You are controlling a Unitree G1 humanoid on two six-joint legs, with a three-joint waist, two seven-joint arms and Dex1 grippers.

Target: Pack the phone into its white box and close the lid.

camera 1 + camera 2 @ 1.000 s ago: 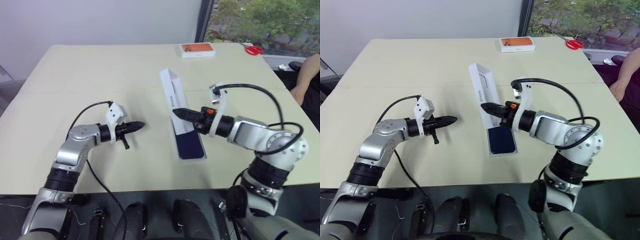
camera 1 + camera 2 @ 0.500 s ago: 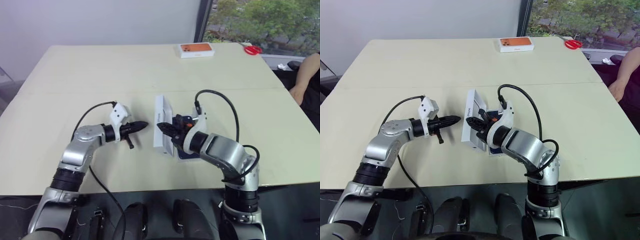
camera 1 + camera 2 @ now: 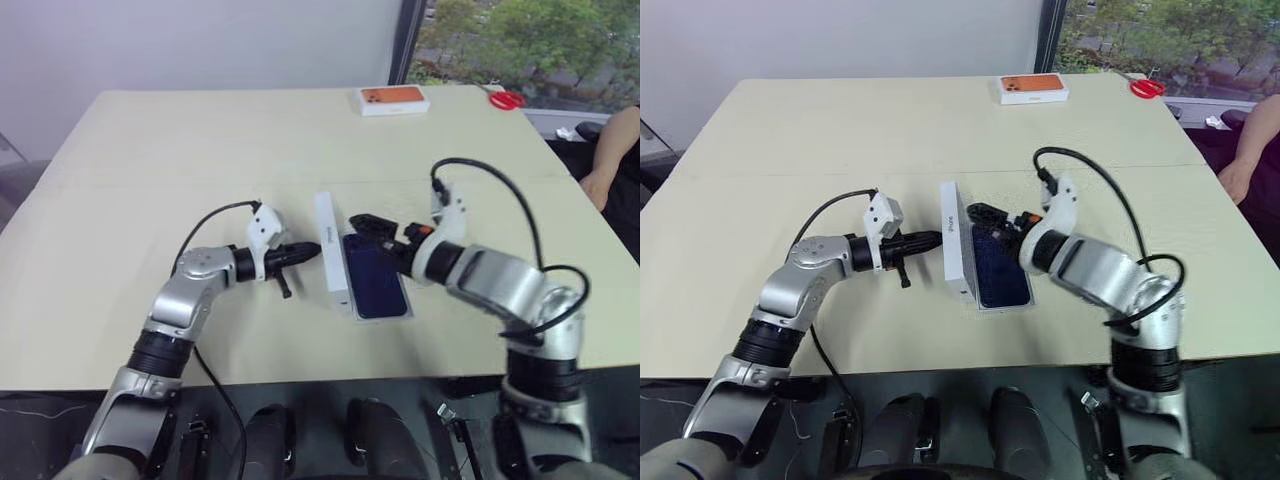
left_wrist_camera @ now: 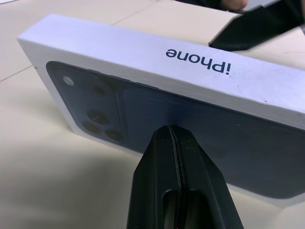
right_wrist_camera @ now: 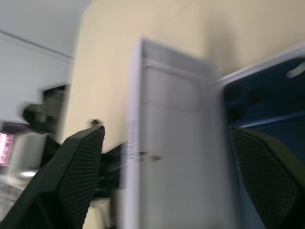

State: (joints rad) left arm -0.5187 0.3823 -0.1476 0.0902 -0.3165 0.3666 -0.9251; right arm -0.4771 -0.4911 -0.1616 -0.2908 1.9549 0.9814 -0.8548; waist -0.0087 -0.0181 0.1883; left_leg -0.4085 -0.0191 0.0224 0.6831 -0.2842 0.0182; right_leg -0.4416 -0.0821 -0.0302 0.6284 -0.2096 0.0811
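Pincers, two: left pressed together beside one lid, right spread above one phone.

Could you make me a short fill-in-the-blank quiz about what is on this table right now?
1. The lid stands on its ___ beside the white box.
2. The phone lies inside the white ___.
3. The right gripper has its fingers ___.
4. The left gripper is ___.

Answers: edge; box; open; shut
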